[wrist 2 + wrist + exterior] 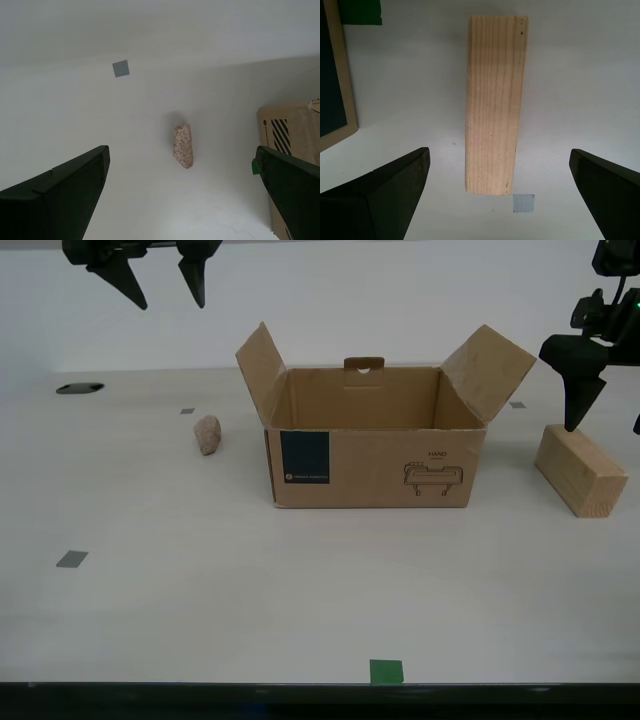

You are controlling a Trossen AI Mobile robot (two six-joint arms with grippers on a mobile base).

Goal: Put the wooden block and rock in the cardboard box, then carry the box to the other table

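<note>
My first gripper (pixel 497 192) hangs wide open and empty over the wooden block (pixel 495 100), jaws straddling its long sides for a squeeze across the width. The block, pale with straight grain, lies at the exterior view's right beside the cardboard box (pixel 372 440). My second gripper (pixel 182 195), equally spread and empty, hovers above the rough pinkish rock (pixel 183 145), left of the box there.

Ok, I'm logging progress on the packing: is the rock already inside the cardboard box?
No. In the exterior view the rock lies on the table, apart from the cardboard box, off toward that view's left.
</note>
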